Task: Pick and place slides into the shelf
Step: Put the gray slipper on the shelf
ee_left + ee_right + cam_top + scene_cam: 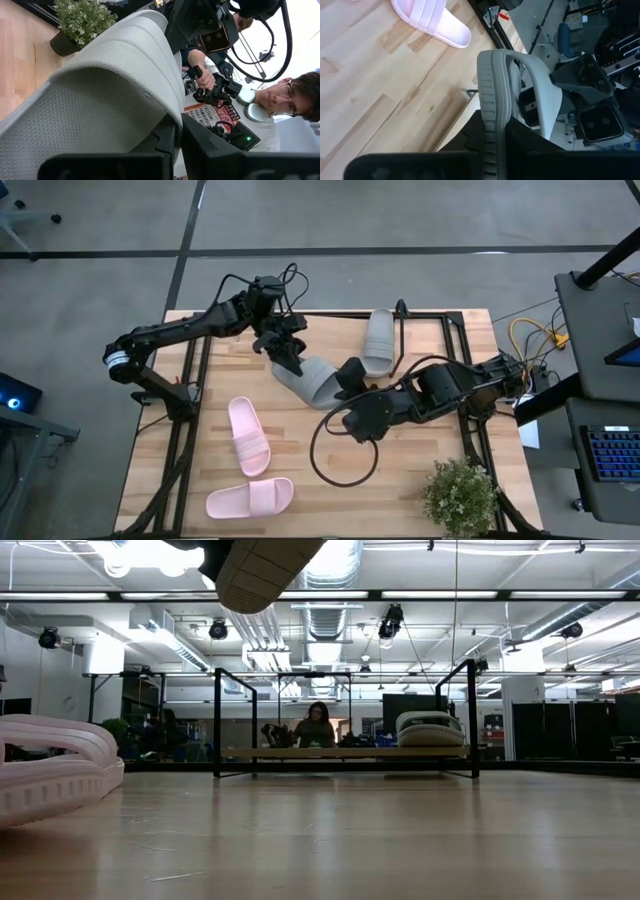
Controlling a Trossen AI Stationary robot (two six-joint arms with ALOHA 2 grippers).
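One light grey slide [312, 380] hangs in the air over the table's middle, held between both grippers; its sole [265, 570] shows at the top of the low view. My left gripper [290, 362] is shut on its strap's edge, and my right gripper [348, 380] on its near-right end. The second grey slide [378, 340] lies sole down on the shelf [430, 316] at the far edge, and also shows on the shelf board [340, 752] as slide [430, 727]. Two pale pink slides [248, 435] [250, 498] lie on the table, near left. My left gripper pinches the grey slide's strap by its edge between its two fingers, coming from the table's far left side. The slide is lifted clear and reaches away from the fingers toward the other arm. The slide's own bulk hides the exact spot. My right gripper pinches the sole's ribbed rim [492, 117] at the slide's near-right end between its two fingers, coming from the table's right. The slide is held roughly level, sole down, its strap [542, 85] arching upward, clear of the table.
A potted plant [460, 495] stands at the near right corner. A black cable loop [340, 452] hangs in the air from the right arm. A pink slide [50, 775] sits close to the low camera. A person [316, 726] sits beyond the shelf.
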